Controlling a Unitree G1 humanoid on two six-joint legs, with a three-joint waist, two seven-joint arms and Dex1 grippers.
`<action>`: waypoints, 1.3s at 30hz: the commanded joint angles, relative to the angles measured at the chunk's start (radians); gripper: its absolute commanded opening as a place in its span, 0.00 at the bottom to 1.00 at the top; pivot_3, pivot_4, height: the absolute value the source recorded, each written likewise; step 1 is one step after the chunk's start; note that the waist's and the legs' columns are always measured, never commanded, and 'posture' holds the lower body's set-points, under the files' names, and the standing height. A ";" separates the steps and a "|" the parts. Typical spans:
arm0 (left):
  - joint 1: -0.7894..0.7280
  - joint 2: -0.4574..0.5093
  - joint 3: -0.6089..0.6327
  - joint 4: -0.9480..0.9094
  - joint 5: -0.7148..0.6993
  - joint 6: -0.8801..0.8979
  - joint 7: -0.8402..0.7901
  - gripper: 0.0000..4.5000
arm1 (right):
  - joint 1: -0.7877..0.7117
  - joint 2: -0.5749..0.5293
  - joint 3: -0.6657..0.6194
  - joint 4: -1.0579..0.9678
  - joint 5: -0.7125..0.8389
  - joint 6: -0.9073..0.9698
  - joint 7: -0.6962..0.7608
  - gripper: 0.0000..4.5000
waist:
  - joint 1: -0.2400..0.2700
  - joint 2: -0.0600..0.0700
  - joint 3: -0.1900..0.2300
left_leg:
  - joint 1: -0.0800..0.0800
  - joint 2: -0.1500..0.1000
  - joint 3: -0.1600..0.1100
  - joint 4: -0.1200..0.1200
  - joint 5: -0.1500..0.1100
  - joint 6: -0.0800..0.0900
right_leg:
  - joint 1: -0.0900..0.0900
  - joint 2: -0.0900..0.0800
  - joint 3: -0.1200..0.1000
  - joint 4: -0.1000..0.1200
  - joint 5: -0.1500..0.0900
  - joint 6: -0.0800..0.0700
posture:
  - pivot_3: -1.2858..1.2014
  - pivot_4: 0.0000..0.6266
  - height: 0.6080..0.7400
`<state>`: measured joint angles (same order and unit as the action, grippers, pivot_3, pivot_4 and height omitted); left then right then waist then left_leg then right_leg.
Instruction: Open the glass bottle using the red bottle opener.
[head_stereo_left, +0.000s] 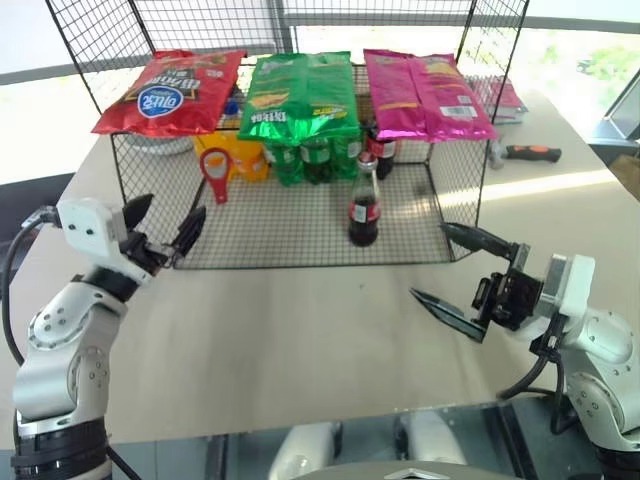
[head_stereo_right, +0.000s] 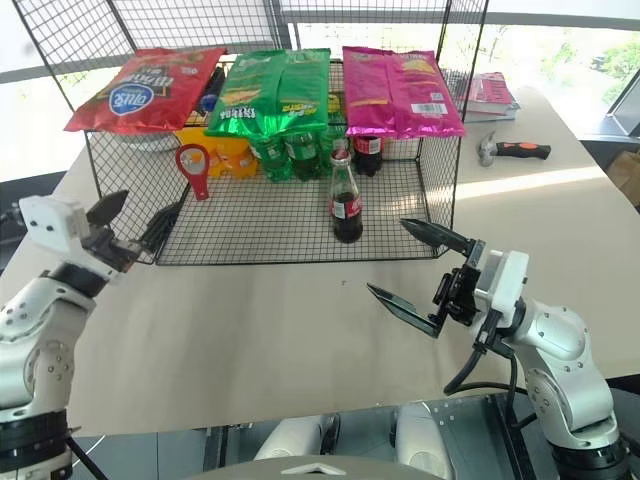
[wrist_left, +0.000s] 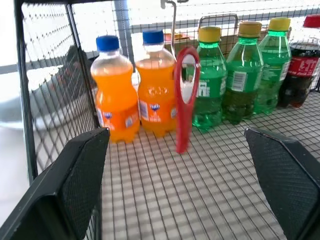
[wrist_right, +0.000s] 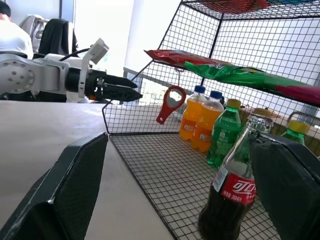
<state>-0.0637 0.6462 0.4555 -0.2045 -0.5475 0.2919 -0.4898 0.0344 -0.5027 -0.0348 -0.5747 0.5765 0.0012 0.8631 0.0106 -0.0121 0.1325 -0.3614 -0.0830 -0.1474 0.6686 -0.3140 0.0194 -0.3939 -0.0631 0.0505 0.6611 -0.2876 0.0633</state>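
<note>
The glass bottle stands upright on the lower shelf of the wire rack, near its front edge, with dark liquid and a red label. The red bottle opener hangs ring up from a hook at the rack's left, in front of the orange bottles. My left gripper is open at the rack's front left corner, pointing in toward the opener and apart from it. My right gripper is open in front of the rack's right end. It points left toward the bottle and touches nothing.
Two orange soda bottles, green bottles and a dark plastic cola bottle line the back of the shelf. Chip bags lie on the rack's top. A hammer lies on the table at the back right.
</note>
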 joint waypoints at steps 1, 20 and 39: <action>-0.065 0.032 -0.018 0.035 0.040 -0.004 -0.009 0.99 | -0.019 0.011 0.004 -0.051 0.032 0.008 -0.017 1.00 | 0.000 0.000 0.000 | -0.001 0.000 0.000 0.000 0.000 0.000 | -0.001 0.000 -0.001 0.000 0.000 0.000 | 0.52 0.24 1.00; -0.397 0.042 -0.177 0.454 0.189 -0.153 -0.188 0.28 | 0.001 0.027 0.020 -0.025 -0.036 -0.038 -0.023 1.00 | -0.015 0.000 0.000 | -0.001 0.000 -0.001 0.000 0.000 0.000 | -0.002 0.000 -0.001 0.001 0.000 0.000 | 0.52 0.24 1.00; -0.279 0.089 -0.084 0.339 0.091 -0.109 -0.324 0.00 | -0.014 0.006 0.053 0.022 -0.080 0.023 -0.035 1.00 | -0.024 -0.001 0.000 | -0.001 0.000 0.000 0.001 0.000 0.000 | -0.002 0.000 0.000 0.002 0.000 0.000 | 0.52 0.24 1.00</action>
<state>-0.3601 0.7094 0.3467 0.1987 -0.4353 0.1817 -0.7881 0.0340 -0.4938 0.0259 -0.5406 0.4850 0.0273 0.8240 -0.0133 -0.0128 0.1325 -0.3624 -0.0830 -0.1479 0.6696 -0.3139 0.0193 -0.3956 -0.0629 0.0500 0.6629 -0.2876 0.0634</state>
